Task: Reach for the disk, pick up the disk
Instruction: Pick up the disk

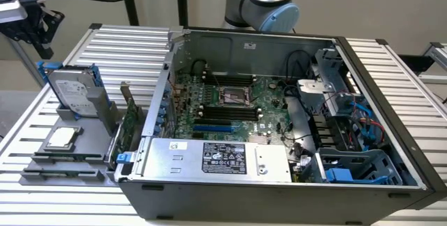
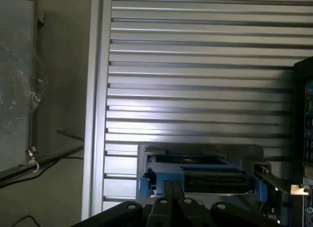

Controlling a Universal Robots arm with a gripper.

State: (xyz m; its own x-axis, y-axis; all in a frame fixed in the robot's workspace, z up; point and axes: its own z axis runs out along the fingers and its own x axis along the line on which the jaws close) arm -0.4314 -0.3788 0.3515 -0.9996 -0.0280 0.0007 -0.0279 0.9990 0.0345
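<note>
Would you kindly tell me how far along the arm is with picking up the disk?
Done: nothing completed shows; the disk stands upright in its grey holder beside the open computer case. In hand: the reach, with the gripper hovering near the disk, apart from it, shut and holding nothing. Left: the grasp and lift, since the disk is not yet touched.

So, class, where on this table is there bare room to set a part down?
Bare slats of the table: beyond the disk up to the far edge; in front of the grey stand; along the exterior view's right of the computer case. Crowded: inside the case and on the stand.
</note>
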